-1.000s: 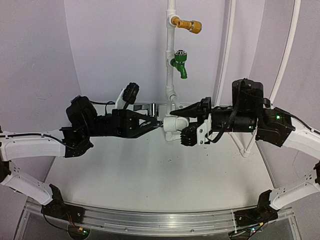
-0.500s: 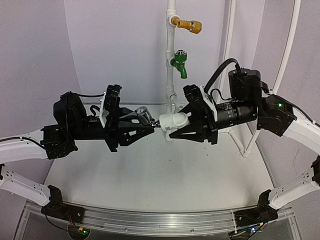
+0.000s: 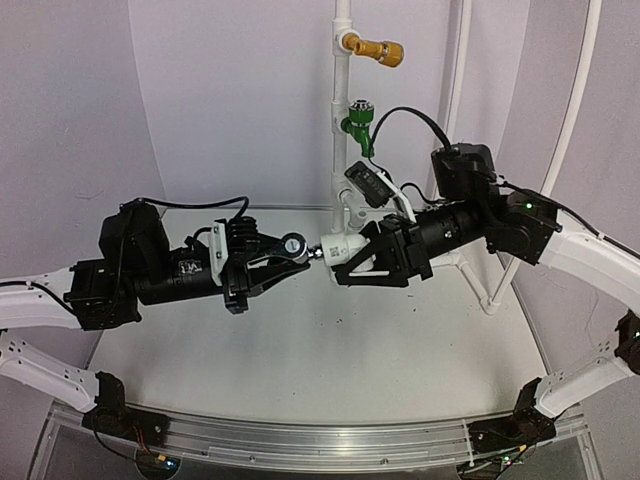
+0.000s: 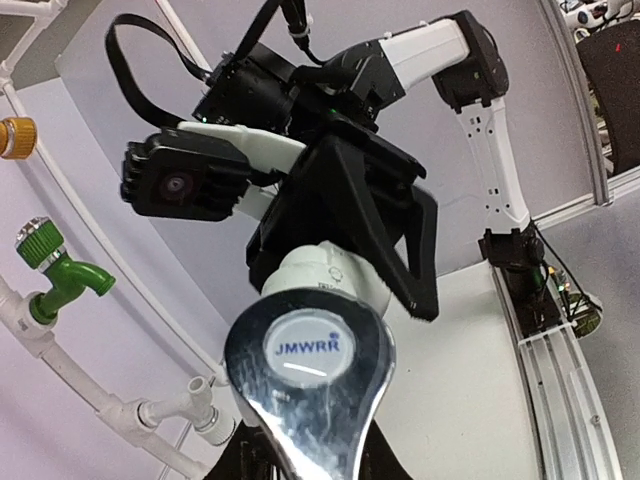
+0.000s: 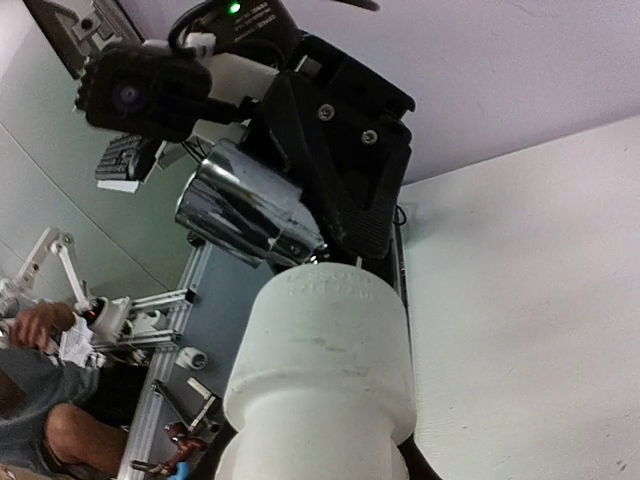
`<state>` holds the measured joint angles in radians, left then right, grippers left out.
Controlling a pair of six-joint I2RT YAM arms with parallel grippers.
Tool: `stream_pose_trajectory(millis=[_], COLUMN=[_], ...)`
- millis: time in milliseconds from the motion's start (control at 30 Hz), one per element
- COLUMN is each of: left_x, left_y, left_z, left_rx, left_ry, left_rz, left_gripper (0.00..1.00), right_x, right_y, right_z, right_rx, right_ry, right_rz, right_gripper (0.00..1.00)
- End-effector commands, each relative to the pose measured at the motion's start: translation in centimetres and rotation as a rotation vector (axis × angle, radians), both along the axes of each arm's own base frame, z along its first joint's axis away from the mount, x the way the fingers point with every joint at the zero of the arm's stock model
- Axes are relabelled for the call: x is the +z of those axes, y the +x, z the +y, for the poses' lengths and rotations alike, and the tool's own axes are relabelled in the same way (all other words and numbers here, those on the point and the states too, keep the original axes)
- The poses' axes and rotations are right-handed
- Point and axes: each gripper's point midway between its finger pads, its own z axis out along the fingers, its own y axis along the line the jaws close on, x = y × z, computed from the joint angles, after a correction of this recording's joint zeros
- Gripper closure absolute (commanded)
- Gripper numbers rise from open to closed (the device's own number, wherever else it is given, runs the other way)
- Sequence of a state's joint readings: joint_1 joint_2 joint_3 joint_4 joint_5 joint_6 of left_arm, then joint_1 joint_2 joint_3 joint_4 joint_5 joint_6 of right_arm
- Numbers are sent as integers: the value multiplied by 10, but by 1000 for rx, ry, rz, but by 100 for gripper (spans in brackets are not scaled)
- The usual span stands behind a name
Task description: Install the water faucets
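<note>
Two arms (image 3: 455, 228) level, facing: left gripper (image 3: 283, 260) clamps metal tap (image 3: 293, 244), right gripper (image 3: 350, 258) clamps white fitting (image 3: 335, 245).

Top camera looks down from behind both arms (image 3: 150, 270). Wrist cameras face each other, close up; all share tap (image 4: 305, 370) and fitting (image 5: 320, 340).

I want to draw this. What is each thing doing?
Short white plastic fitting: gripped by right gripper.
Shiny silver metal tap with lever handle: gripped by left gripper, nose against that fitting.
Green tap with spout: mounted on white pipe.
Yellow-brass tap: mounted higher on that pipe.
</note>
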<state>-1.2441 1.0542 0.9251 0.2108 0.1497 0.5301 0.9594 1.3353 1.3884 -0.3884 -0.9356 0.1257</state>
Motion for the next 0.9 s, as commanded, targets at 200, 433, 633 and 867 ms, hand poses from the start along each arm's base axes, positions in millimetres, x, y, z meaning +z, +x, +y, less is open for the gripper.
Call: stream_pose_trajectory(millis=[200,433,633,867], left_x=[10,20,40,47], left_y=[5,-5,12,3], left_z=[8,9,25,13], left_rx=[13,-187,-292,-372], left_ry=[-89,-165,-244,-142], left_rz=[446,812,1060,1184], left_gripper=[100,100,100,100], right_x=[57,59,58,55], right_y=[25,47,41,39], right_z=[-17,-45,-60,-44], right_rx=[-85,-148,-76,-7], right_ry=[114,73,75,58], right_rz=[-479,-1049,-1610,-1950], right_gripper=[2,2,4,9])
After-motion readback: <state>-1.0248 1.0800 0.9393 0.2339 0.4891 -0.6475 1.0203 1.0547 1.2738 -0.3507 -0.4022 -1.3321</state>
